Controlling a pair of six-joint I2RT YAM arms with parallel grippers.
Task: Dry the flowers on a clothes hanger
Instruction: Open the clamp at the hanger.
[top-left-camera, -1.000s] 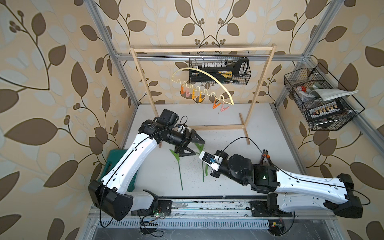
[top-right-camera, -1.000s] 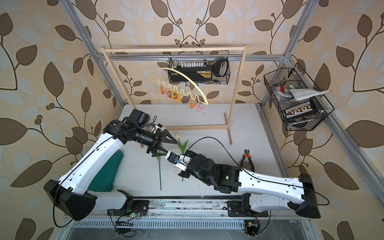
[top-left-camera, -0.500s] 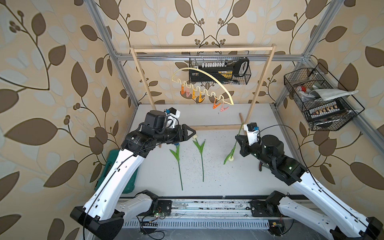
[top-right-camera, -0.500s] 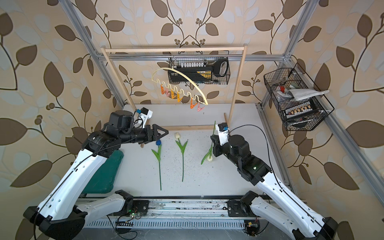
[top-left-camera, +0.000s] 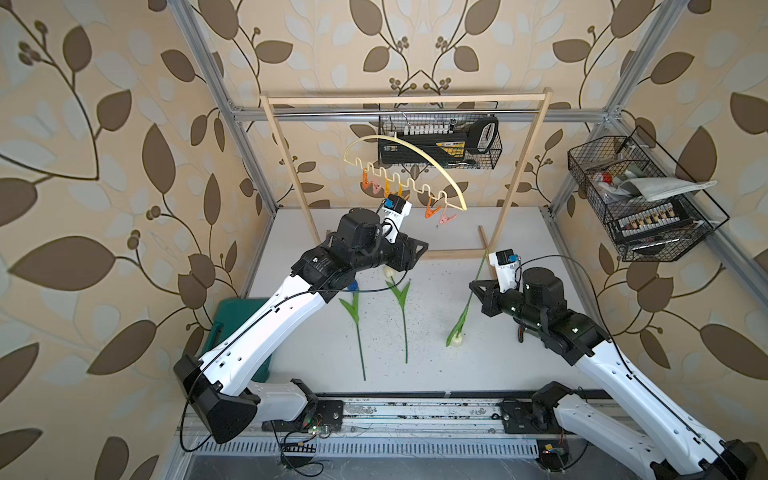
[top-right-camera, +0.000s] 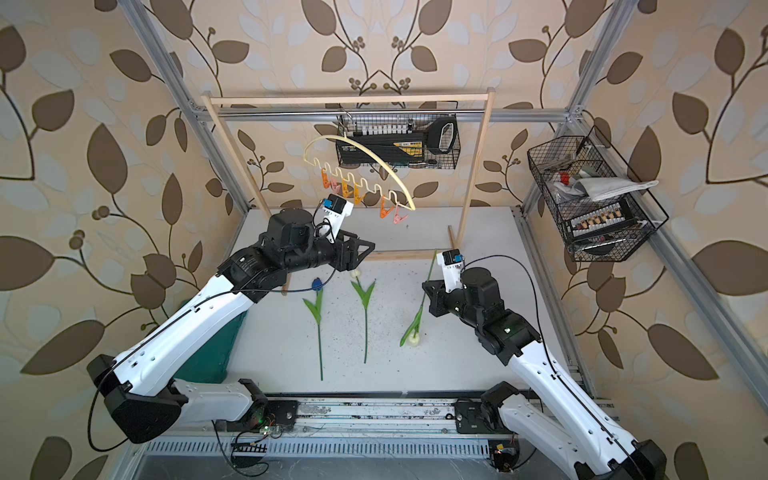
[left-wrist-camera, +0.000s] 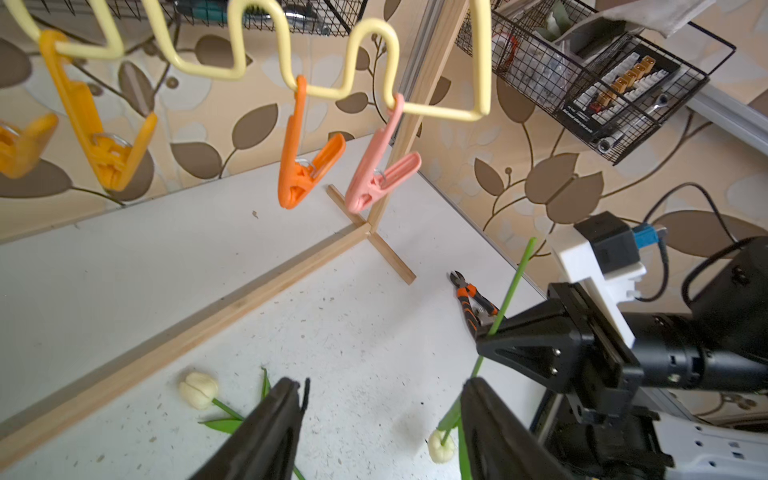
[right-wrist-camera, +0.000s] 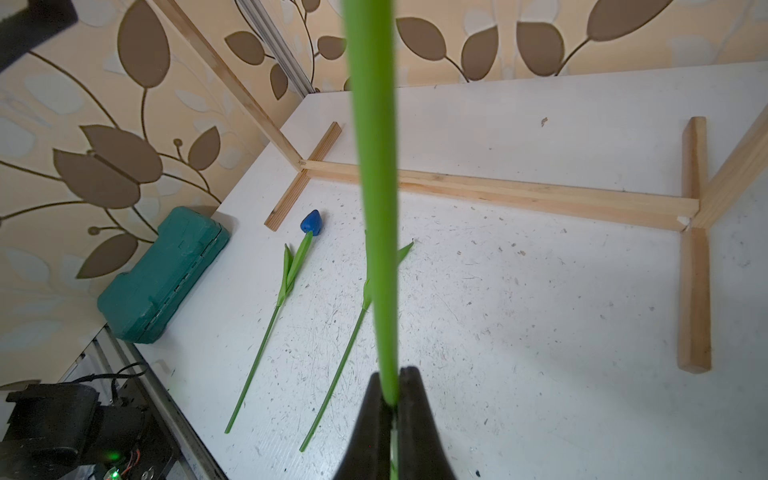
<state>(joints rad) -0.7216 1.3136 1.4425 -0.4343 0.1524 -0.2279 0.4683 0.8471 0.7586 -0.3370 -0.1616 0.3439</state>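
The cream clothes hanger hangs from the wooden rack, with orange and pink clips along its wavy bar. My left gripper is open and empty, raised just below and in front of those clips. Out to the right, my right gripper is shut on the green stem of a cream tulip, whose head hangs down near the table. On the table lie two more flowers, a blue tulip and a cream tulip.
The light wooden rack frame stands across the back, its base bar on the table. A green case sits at the left edge. Pliers lie beside the right arm. Wire baskets hang on the back and right walls.
My right arm has pulled back from the table's middle to the right, lowering the cream tulip by its stem. My left arm has risen from the table toward the hanger's clips.
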